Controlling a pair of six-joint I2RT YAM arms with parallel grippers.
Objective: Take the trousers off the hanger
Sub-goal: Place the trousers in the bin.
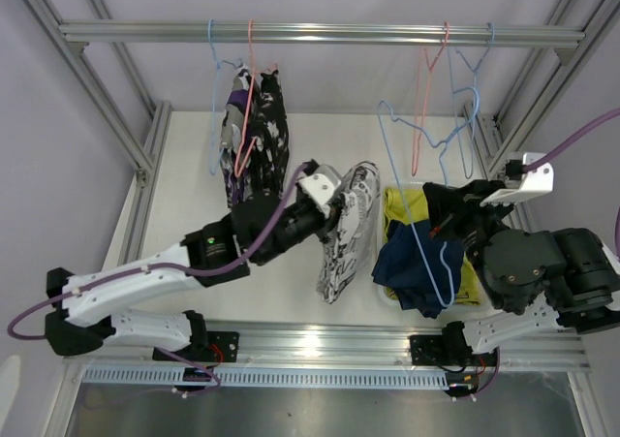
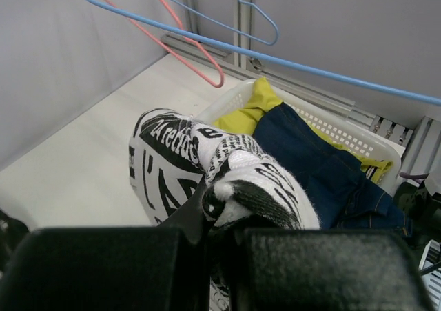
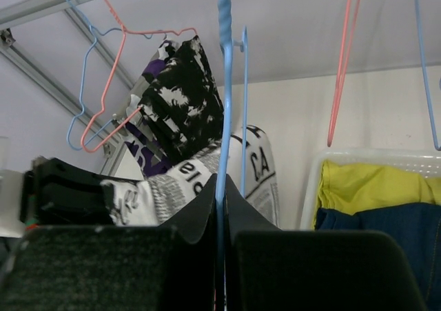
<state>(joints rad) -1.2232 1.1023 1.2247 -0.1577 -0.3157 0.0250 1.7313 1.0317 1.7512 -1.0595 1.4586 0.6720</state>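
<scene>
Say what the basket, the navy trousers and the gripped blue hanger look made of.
Basket: white plastic, matte, moulded lattice wall. Navy trousers: likely denim, matte weave with stitched seams. Blue hanger: thin smooth rod, probably coated wire or plastic.

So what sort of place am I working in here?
Probably a lab test cell rather than a home. A bare aluminium frame rail carries wire hangers such as the pink hanger, the walls are plain, and a white plastic basket stands below.

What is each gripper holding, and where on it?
The left gripper pinches a bunched fold of the black-and-white trousers; the right gripper clamps the blue hanger on a straight stretch of wire.
</scene>
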